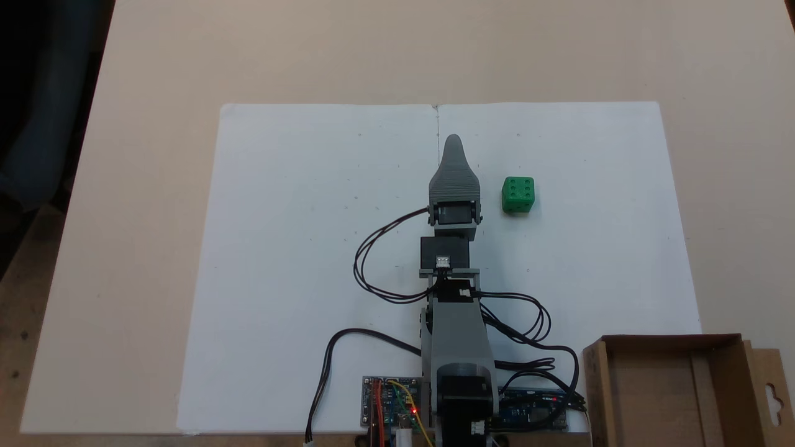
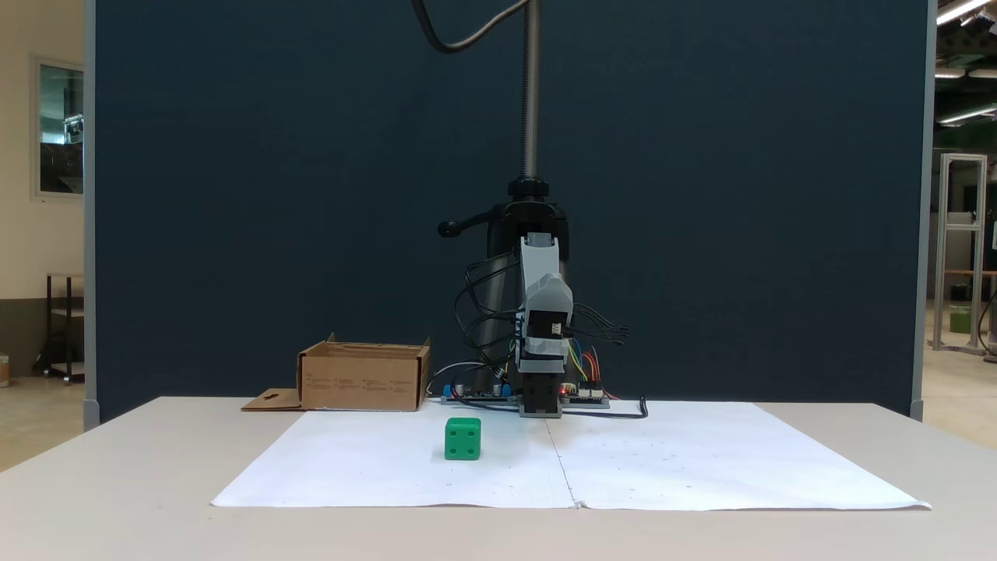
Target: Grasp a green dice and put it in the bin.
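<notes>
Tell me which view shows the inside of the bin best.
The fixed view from above: it looks down into the bin and shows its bare floor. The other fixed view shows the bin side-on, outer walls and flap.

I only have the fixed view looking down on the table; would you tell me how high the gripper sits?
Observer: Seen from the front, the gripper sits well clear of the paper; it does not touch.
Operator: Thank you. Is the dice lying flat?
Observer: Yes, the dice rests flat on the paper, with a four-pip face toward the front.
</notes>
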